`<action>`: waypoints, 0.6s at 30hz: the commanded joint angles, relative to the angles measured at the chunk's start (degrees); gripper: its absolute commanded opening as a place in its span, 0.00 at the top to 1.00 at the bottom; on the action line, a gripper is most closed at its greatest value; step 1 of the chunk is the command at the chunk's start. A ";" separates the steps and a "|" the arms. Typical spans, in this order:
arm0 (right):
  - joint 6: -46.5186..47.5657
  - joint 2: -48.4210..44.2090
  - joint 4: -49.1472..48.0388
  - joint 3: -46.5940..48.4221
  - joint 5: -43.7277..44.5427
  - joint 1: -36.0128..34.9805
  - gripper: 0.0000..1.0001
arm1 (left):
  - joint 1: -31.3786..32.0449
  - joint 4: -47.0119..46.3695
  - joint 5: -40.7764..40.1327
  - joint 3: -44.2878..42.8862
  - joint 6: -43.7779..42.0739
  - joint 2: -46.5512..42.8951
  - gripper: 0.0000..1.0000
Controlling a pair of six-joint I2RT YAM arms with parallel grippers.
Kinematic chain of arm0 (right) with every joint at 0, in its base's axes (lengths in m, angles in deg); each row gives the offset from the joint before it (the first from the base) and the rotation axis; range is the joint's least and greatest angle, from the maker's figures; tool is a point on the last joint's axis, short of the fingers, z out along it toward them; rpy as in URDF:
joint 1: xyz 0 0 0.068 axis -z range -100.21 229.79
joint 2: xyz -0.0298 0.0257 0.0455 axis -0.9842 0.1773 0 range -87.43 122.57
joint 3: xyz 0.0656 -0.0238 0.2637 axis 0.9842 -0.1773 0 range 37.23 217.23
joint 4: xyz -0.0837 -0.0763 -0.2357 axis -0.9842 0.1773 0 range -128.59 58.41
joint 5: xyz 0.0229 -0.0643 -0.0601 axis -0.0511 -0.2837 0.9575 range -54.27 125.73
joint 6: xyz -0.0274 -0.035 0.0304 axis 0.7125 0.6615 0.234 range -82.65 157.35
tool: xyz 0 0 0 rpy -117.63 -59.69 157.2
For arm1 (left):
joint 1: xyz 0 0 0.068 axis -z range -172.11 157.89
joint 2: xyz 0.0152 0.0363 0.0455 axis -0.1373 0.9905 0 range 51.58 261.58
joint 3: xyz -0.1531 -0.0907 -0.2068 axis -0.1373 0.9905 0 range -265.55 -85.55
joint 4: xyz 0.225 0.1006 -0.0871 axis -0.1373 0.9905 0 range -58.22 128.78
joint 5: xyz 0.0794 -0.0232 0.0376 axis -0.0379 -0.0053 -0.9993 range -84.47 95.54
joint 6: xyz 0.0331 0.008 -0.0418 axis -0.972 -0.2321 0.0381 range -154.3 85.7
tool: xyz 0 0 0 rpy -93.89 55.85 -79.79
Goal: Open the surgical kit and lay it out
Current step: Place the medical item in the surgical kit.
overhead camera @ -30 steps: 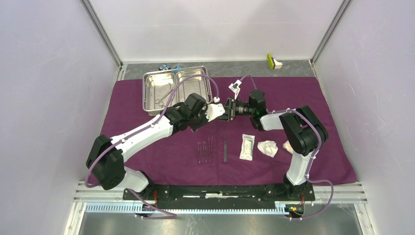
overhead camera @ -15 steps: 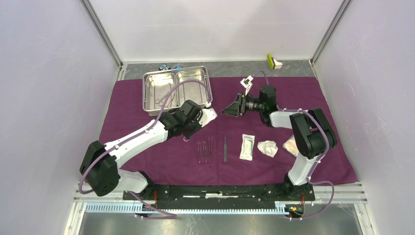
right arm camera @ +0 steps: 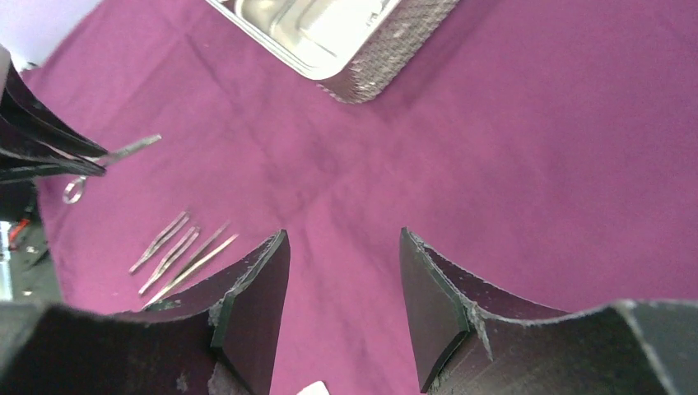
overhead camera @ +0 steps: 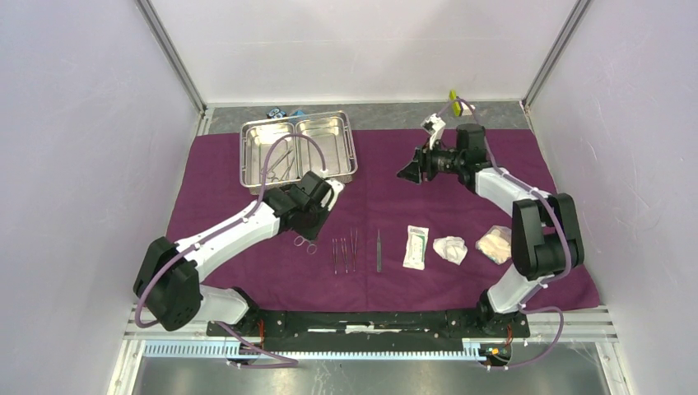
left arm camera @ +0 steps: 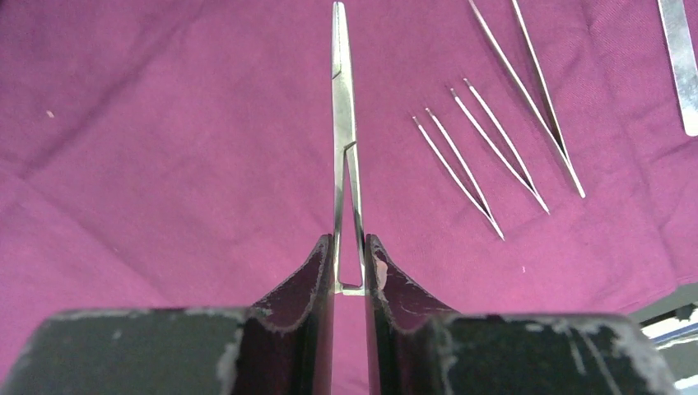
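Observation:
The purple cloth wrap (overhead camera: 527,164) lies spread flat. The steel tray (overhead camera: 352,148) stands at its back left with slim instruments in its left compartment. My left gripper (overhead camera: 313,224) (left arm camera: 349,247) is shut on a slim metal forceps (left arm camera: 339,99) (right arm camera: 123,151), held low over the cloth just left of the tweezers (overhead camera: 344,251) (left arm camera: 469,164). A straight tool (overhead camera: 379,249), the white packet (overhead camera: 416,247) and gauze wads (overhead camera: 450,248) lie in a row to the right. My right gripper (overhead camera: 409,174) (right arm camera: 344,247) hangs open over bare cloth, holding nothing.
A small yellow-green block (overhead camera: 455,101) sits on the grey strip behind the cloth. Small blue and black objects (overhead camera: 284,113) lie behind the tray. White walls close in on three sides. Another gauze wad (overhead camera: 494,244) lies by the right arm.
The two grippers were close together; the right one has drawn back and to the right with its jaws wider. The left arm carried the forceps toward the near side, beside the tweezers.

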 commanded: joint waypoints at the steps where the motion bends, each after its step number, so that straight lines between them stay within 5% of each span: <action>1: 9.56 -6.07 6.95 -1.00 2.73 2.74 0.42 | -3.00 2.01 2.12 0.69 11.44 -1.16 0.98; 18: 15.45 -15.15 8.23 -5.87 7.11 7.12 0.43 | -11.84 -0.86 8.83 8.75 22.40 -1.17 0.98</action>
